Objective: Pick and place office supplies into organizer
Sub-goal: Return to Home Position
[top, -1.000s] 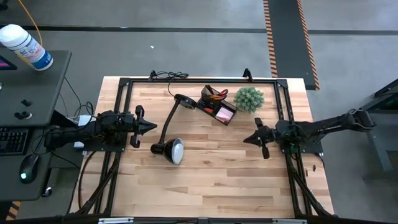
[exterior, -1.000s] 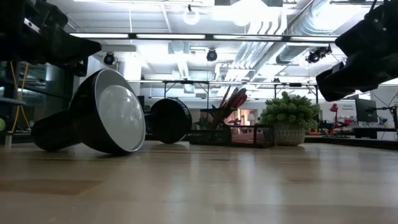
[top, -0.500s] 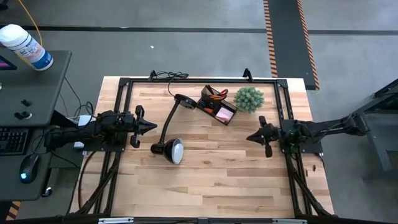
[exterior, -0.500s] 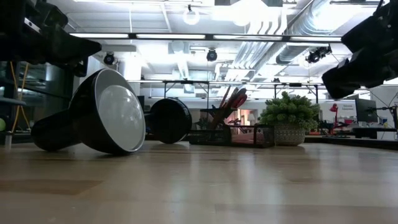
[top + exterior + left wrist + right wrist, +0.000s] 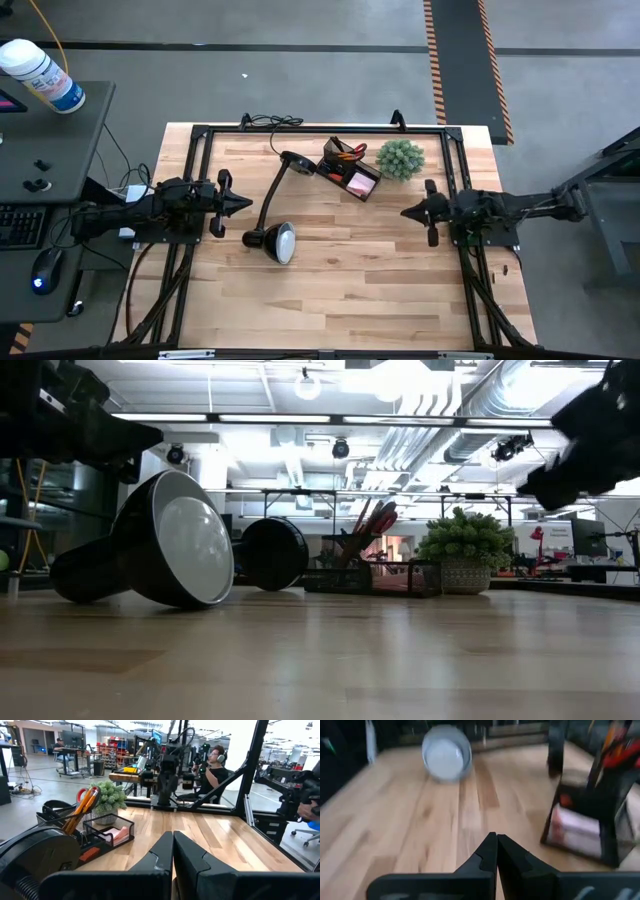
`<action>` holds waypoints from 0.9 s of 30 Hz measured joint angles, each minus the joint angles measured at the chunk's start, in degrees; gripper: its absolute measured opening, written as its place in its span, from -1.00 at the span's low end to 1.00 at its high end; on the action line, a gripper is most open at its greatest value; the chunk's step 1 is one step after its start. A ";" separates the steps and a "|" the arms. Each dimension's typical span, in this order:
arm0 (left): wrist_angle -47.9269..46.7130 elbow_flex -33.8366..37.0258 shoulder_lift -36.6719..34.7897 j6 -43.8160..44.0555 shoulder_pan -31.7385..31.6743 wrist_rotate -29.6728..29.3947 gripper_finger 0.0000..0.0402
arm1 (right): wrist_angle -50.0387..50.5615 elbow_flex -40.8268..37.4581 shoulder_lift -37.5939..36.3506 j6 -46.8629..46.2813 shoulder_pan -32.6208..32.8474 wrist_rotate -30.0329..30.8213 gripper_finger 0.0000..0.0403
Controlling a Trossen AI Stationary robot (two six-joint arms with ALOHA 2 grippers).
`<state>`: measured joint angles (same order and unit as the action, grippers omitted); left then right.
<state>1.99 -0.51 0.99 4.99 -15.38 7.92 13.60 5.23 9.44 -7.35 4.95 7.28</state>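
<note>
1. Now, my left tool point(image 5: 244, 204) hangs closed and empty at the tabletop's point(image 5: 340, 290) left side; it needs no move.
2. At the back sits the organizer point(image 5: 349, 172), with pencils point(image 5: 80, 812) and a pink pad point(image 5: 118, 834) inside.
3. My right tool point(image 5: 405, 212), closed and empty, should retreat level, clear of the plant ball point(image 5: 400, 158).

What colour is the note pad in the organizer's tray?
Pink; the note pad shows best in the left wrist view.

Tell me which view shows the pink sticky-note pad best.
The left wrist view: the pink sticky-note pad lies plainly in the low tray of the organizer. The high view shows it as a small pink patch, the right wrist view blurred, the low view barely.
</note>
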 joint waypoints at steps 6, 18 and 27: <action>-0.01 0.00 0.00 -0.04 0.00 0.00 -1.00 | -1.07 -0.28 -9.26 1.60 0.44 -1.15 -1.00; -0.01 0.00 0.00 0.70 0.00 -0.02 -1.00 | -15.41 -4.72 -9.22 4.36 0.28 -2.61 -1.00; -0.03 0.00 0.00 1.36 0.00 0.00 -1.00 | -15.23 -4.72 -9.15 4.74 0.28 -3.59 -1.00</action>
<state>1.96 -0.51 0.99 6.36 -15.38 7.92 -1.63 0.51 0.30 -2.61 5.23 3.68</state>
